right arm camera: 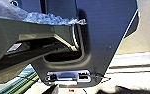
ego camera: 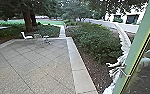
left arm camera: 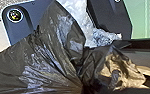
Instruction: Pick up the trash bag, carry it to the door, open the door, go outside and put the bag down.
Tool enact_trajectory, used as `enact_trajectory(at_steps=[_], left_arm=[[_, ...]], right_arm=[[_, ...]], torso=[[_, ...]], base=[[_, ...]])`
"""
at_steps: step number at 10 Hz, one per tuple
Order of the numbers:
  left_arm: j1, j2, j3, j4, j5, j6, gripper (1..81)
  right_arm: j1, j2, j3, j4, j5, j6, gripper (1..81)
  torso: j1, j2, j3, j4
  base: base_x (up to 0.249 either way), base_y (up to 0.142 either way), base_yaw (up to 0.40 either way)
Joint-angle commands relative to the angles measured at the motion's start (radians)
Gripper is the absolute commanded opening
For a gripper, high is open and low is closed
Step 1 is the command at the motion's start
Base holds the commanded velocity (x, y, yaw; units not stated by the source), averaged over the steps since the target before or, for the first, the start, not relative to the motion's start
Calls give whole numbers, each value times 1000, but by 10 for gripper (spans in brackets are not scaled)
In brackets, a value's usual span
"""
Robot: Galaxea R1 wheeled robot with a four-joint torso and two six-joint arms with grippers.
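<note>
Trash bag (left arm camera: 47, 56) in left wrist view, patio (ego camera: 41, 65) in head view, tools' state unclear

We looked over the patio, the green door frame and the robot's dark plates, and we could read no words, numbers or signs anywhere.

1 white chair (ego camera: 28, 37) stands near the far edge of the paved patio (ego camera: 33, 65); 2 tree trunks (ego camera: 27, 21) rise beyond, and leafy shrubs (ego camera: 93, 37) grow alongside it.
</note>
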Motion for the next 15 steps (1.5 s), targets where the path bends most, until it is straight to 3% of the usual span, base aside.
enact_trajectory(at_steps=[1, 14, 15], left_arm=[[-39, 3, 4, -10, 78, -2, 10], [-39, 0, 4, -10, 78, -6, 10], [-39, -5, 4, -13, 78, -8, 10]], right_arm=[[34, 0, 6, 3, -68, -3, 811], [33, -1, 6, 4, -68, -3, 811], [34, -1, 6, 4, -68, -3, 811]], torso=[[0, 0, 0, 0], [-4, -1, 0, 0], [-3, -1, 0, 98]], base=[[85, 0, 0], [90, 0, 0], [0, 0, 0]])
